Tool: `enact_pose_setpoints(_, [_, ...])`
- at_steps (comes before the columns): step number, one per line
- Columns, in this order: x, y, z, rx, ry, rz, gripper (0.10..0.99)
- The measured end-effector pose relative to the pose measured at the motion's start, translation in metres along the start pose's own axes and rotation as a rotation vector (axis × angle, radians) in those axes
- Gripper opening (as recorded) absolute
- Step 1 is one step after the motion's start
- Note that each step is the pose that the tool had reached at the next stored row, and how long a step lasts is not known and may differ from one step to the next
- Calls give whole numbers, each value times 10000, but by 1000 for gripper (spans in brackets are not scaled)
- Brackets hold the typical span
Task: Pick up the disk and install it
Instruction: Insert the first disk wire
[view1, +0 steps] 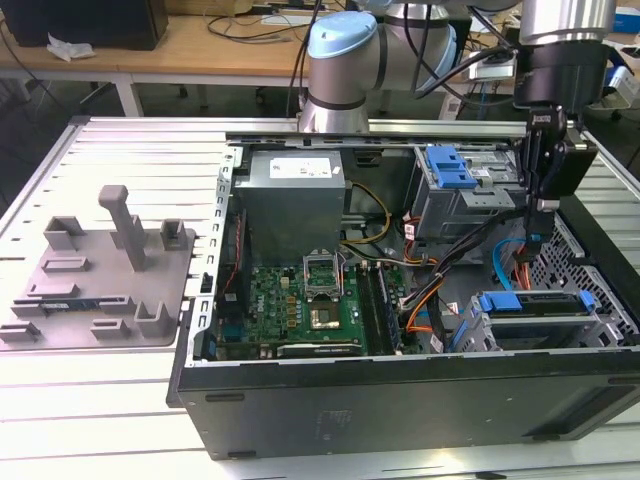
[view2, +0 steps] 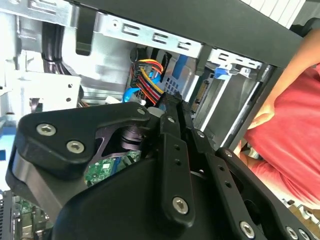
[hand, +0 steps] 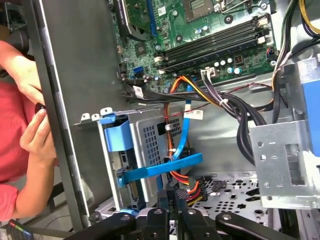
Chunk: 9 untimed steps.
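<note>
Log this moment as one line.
gripper: closed on cable connector, low inside open black computer case | blue-framed rectangular disk: sitting in grey metal drive cage, not held

- Open black metal computer case (view1: 400, 410) lies on slatted aluminium table (view1: 100, 400).
- Grey plastic fixture tray (view1: 100, 275) on the table, just beside the case, at the exterior view's left.
- Green motherboard (view1: 290, 300) mid-case, grey metal power supply box (view1: 290, 195) behind it.
- Blue-framed silver disk (view1: 535, 303) in near grey metal cage (view1: 600, 325), at the exterior view's right.
- Black gripper (view1: 536, 255) hangs above, just behind that cage.
</note>
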<state>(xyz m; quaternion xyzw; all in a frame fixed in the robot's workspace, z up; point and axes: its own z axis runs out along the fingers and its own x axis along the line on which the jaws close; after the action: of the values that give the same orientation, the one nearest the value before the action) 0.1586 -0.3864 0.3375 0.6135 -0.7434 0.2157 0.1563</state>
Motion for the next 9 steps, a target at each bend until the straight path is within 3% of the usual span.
enact_pose_setpoints(4, [148, -30, 66, -32, -152, 6, 165])
enact_pose_setpoints(9, [265, -53, 88, -77, -378, 12, 165])
